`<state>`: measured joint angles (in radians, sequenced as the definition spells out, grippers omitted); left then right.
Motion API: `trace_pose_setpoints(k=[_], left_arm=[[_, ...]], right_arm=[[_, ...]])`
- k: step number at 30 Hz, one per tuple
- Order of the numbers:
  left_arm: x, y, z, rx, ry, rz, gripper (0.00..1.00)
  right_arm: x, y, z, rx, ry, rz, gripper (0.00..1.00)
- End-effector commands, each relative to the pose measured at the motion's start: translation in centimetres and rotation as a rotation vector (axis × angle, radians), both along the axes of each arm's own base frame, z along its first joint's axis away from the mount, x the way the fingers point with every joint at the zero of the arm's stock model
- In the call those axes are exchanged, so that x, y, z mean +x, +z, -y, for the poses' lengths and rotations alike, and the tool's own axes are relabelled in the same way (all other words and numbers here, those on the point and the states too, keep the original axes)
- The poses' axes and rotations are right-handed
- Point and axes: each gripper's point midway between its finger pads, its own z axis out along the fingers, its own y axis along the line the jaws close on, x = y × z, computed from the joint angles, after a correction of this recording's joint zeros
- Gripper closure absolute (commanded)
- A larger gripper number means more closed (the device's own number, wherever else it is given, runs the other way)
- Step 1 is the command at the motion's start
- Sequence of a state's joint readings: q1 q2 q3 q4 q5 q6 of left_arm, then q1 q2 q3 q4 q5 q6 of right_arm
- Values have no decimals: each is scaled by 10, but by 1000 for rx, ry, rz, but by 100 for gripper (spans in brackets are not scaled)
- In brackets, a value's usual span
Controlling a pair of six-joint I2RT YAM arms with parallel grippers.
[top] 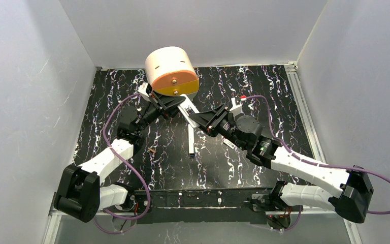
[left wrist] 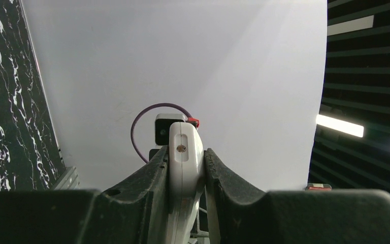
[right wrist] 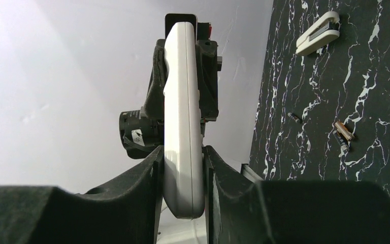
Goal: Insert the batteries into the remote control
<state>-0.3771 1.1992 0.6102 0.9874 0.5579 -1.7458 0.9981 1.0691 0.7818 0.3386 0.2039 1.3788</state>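
Right wrist: remote control aloft, likely light, stiff, slick, best pinched across flat faces; left jaws clamped on one end, right jaws hugging the other, contact unclear; batteries on counter

table: black marble pattern, white veins. walls: plain off-white. remote: plain white, no markings on the edge that shows. batteries: one coppery brown, two darker. left gripper and right gripper: matte black. arms: white shells, black joints. cable: purple. drum: cream side, orange face going yellow at its lower edge. wedge: off-white with a grey stripe. tab: red.
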Motion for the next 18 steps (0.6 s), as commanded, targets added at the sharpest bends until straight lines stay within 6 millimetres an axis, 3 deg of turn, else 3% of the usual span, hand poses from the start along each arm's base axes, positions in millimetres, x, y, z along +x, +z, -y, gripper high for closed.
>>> trace_pose_setpoints(k=[1, 5, 9, 13, 18], left_arm=[[-20, 30, -3, -45, -34, 112, 100], [-20, 28, -3, -38, -31, 119, 100], [-21, 25, -2, -12, -25, 148, 100], [-22, 17, -2, 44, -4, 205, 100], [-26, 17, 2, 81, -28, 258, 100]], right_arm=[[10, -21, 3, -84, -32, -44, 62], [10, -22, 3, -92, -31, -40, 59], [9, -11, 5, -74, -24, 7, 31], [4, 17, 14, -29, -20, 163, 17], [-9, 40, 19, -51, 46, 341, 13]])
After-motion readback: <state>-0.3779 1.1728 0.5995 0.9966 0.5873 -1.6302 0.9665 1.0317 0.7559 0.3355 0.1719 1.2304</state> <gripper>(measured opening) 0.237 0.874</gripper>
